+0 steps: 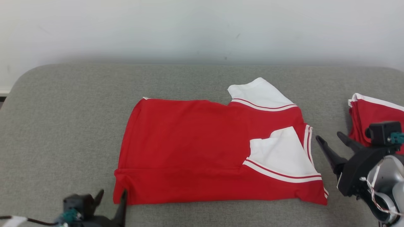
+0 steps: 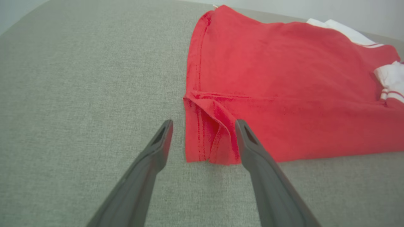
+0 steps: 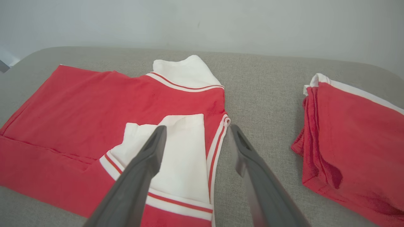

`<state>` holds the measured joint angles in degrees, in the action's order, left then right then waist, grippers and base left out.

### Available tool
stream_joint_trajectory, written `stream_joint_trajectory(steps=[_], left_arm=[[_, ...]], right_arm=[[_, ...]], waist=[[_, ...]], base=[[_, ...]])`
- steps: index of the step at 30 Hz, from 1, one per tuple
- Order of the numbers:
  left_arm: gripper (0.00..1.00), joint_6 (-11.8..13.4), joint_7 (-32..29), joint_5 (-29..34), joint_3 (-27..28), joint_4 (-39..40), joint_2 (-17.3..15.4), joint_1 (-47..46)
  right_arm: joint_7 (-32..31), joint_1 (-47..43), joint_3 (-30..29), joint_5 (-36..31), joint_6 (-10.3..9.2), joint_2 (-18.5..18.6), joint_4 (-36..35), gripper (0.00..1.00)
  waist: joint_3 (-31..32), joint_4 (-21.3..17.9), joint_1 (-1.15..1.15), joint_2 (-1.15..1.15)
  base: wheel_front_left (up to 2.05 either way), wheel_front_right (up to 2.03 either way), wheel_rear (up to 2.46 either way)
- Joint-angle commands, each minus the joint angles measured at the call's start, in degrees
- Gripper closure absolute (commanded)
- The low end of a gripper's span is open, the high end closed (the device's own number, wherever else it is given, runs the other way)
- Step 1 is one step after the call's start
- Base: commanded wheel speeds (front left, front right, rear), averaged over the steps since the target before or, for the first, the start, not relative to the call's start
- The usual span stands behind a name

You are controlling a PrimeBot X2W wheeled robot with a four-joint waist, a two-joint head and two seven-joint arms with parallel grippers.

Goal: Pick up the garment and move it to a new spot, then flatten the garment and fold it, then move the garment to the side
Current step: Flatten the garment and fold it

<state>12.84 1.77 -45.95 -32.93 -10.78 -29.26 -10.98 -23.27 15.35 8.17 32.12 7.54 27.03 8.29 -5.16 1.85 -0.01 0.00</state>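
Left gripper (image 1: 112, 194) sits at the bottom of the head view, fingers spread and empty, at the near hem corner of the red garment (image 1: 189, 148), which lies flat on the grey cushion (image 1: 63, 126). Right gripper (image 1: 328, 135), also spread and empty, stands just beside the garment's striped edge, between it and a folded red stack (image 1: 375, 116).

Left wrist view: the hem corner lies between the fingertips.

Right wrist view: the fingers straddle the striped edge beside the white sleeve (image 3: 186, 148).

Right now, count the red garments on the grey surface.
2: a spread garment in the middle, and a folded garment at the right edge; its layers may hide more.
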Motion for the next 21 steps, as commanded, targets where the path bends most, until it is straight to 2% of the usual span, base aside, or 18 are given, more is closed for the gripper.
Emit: stream_joint_trajectory(steps=[1, 4, 9, 16, 21], left_arm=[[0.0, 0.85, -0.61, 1.29, -1.09, 0.77, -0.41, 1.65], [0.0, 2.42, -1.9, 3.09, -3.32, 1.76, 0.06, 2.41], [0.0, 5.55, -3.3, 6.65, -5.81, -1.09, 1.24, 0.61], [0.0, 8.01, -2.98, 7.98, -6.02, -4.69, 2.71, -1.22], [0.0, 9.18, -3.6, 8.04, -6.1, -6.98, 3.48, -2.02]], right_arm=[[-0.93, -2.06, -1.46, -0.83, -0.1, -1.1, -1.75, 0.0], [-3.04, -5.23, -4.76, -2.6, -0.1, -3.15, -4.93, 0.0], [-6.75, -9.3, -9.12, -6.09, -0.1, -7.43, -8.01, 0.0], [-9.98, -11.31, -10.52, -8.8, -0.1, -11.68, -10.78, 0.0], [-10.86, -11.92, -11.5, -9.04, -0.1, -12.67, -9.89, 0.0]], waist=[[0.29, -0.9, 0.01, 0.0], [0.31, -1.33, 0.01, 0.0], [0.2, -1.57, 0.01, 0.0], [-0.4, -2.05, 0.01, 0.0], [-0.76, -2.09, 0.01, 0.0]], base=[[0.0, 0.0, 0.0], [0.0, 0.0, 0.0], [0.0, 0.0, 0.0], [0.0, 0.0, 0.0], [0.0, 0.0, 0.0]])
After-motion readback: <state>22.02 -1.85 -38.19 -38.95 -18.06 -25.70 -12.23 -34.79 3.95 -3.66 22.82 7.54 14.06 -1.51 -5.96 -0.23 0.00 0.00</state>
